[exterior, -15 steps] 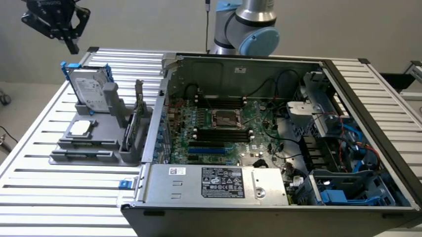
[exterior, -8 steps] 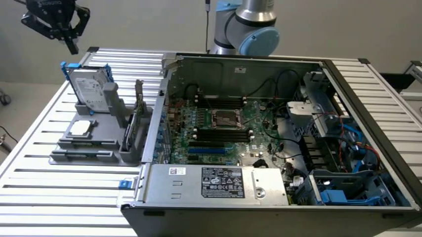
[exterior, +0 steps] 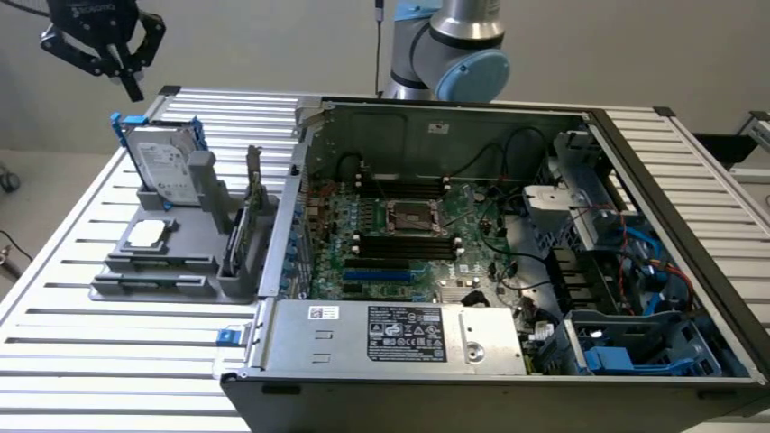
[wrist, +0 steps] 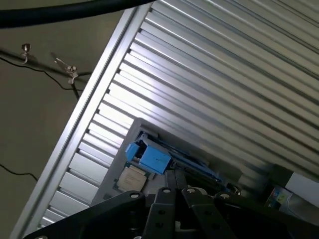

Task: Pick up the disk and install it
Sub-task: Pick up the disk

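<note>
Slatted table; hand closed, empty, above disk in grey rack beside computer case.

Disk: flat silver-grey metal hard drive, upright in grey plastic rack.
Rack: on slatted metal surface, exterior view's left of open computer case.

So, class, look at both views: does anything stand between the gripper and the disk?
Nothing visible does. The gripper hangs above the disk, which stands upright in the grey holder on the slatted table; only open air lies between them.
</note>
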{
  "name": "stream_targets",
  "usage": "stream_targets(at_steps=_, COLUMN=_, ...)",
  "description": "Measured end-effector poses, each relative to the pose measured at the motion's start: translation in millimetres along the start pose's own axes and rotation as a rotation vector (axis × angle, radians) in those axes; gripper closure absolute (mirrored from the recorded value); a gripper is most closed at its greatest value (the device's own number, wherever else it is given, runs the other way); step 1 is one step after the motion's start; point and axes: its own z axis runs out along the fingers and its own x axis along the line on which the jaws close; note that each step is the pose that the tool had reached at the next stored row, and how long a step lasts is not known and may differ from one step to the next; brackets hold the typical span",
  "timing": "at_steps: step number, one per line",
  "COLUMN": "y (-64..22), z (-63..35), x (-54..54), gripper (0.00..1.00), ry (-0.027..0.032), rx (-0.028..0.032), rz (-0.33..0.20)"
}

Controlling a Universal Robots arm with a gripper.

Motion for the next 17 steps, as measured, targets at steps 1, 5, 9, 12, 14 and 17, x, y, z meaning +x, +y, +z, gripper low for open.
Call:
stream_targets(at_steps=1, y=0.0, z=0.5, x=0.0, gripper=0.89, ry=0.0005, rx=-0.0005, rz=-0.018)
stream_targets(at_steps=5, y=0.0, z=2.2, x=0.1, gripper=0.89, ry=0.0026, rx=-0.0023, rz=-0.091)
stream_targets(at_steps=9, y=0.0, z=3.7, x=0.4, gripper=0.89, ry=0.0052, rx=-0.0032, rz=-0.160)
stream_targets(at_steps=12, y=0.3, z=4.4, x=0.8, gripper=0.89, ry=0.0082, rx=-0.0021, rz=-0.208)
stream_targets(at_steps=14, y=0.5, z=4.8, x=1.0, gripper=0.89, ry=0.0109, rx=0.0003, rz=-0.236)
stream_targets(at_steps=17, y=0.9, z=5.3, x=1.4, gripper=0.89, ry=0.0154, rx=0.0040, rz=-0.278)
